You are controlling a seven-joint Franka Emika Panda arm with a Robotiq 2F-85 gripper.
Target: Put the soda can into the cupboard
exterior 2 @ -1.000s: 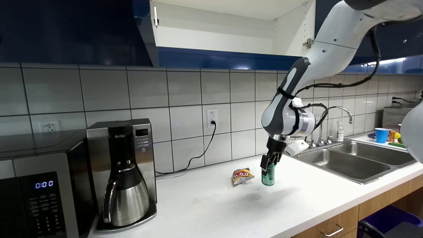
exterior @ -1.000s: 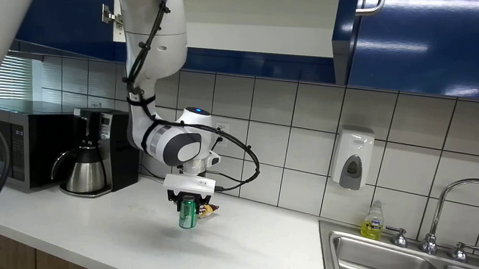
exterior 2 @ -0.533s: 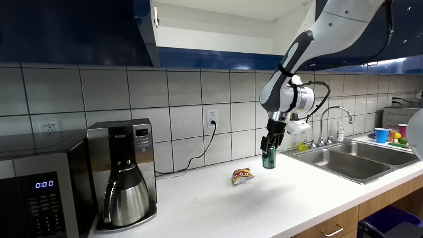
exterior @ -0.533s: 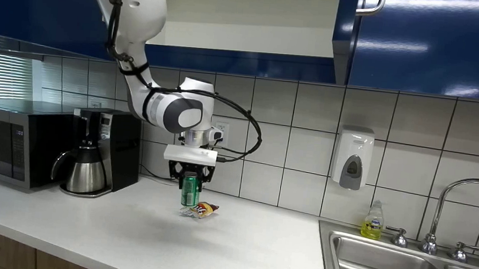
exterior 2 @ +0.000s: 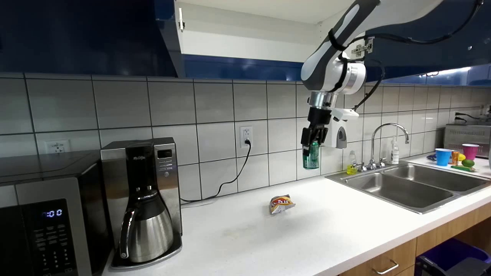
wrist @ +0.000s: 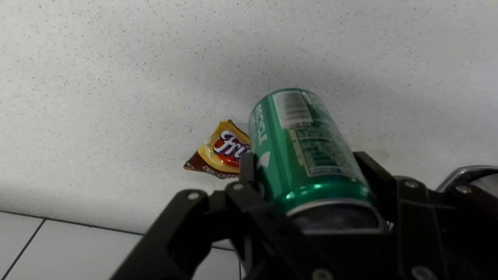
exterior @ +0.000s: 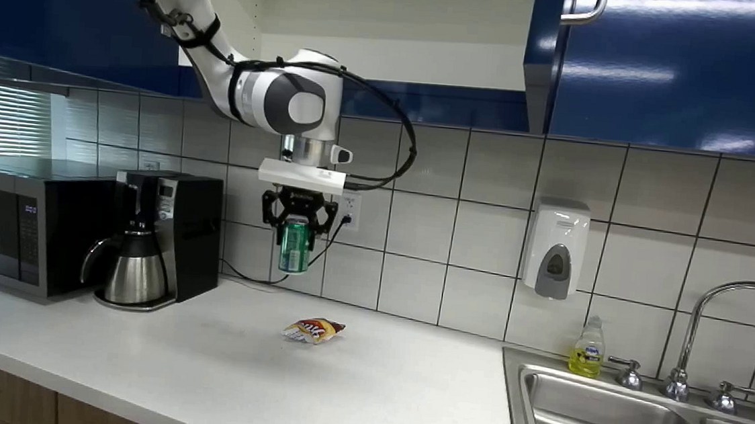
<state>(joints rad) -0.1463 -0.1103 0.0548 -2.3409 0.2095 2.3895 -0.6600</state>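
Soda can (exterior: 294, 248): glossy green cylinder, pale lettering and a barcode panel, silvery rim at the upper end. Position: mid-air, upright or nearly so; lower than the cupboard (exterior 2: 249, 30), above the counter (exterior: 404, 389) and apart from it, wall tile (exterior: 483, 234) behind it in both exterior views.

Gripper (exterior: 295, 238): black, angular linkages, exposed screw heads. Fingers (wrist: 248, 169) clamped on the soda can, one to each side of its upper part.

Cupboard: box with smooth pale beige interior, front open, metal hinge fittings, glossy dark blue lower rail (exterior 2: 238, 68).

Snack bag (wrist: 218, 153): small crumpled wrapper, shiny, yellow and brown with a red patch; lying on the counter, apart from the soda can and partly hidden by it in the wrist view.

Counter: smooth white from afar, finely speckled in the wrist view.

Wall tile: large pale squares, thin dark joints.

Coffee maker (exterior 2: 168, 188): blocky, black and brushed metal; pot (exterior 2: 151, 237) of steel, rounded, tapering upward, handle curved.

Sink (exterior: 520, 405): brushed steel, basins with rounded corners; tap (exterior: 688, 344) arched, bright chrome.

Arm (exterior: 210, 71): rounded white shells, grey caps, black straps. Pose: in an exterior view it extends from the upper left, slanting down across the cupboard's opening to the wrist joint (exterior: 295, 101), which overlaps the lower rail; gripper points straight down beneath. Black cable (exterior: 343, 72) bows outward in a wide loop.
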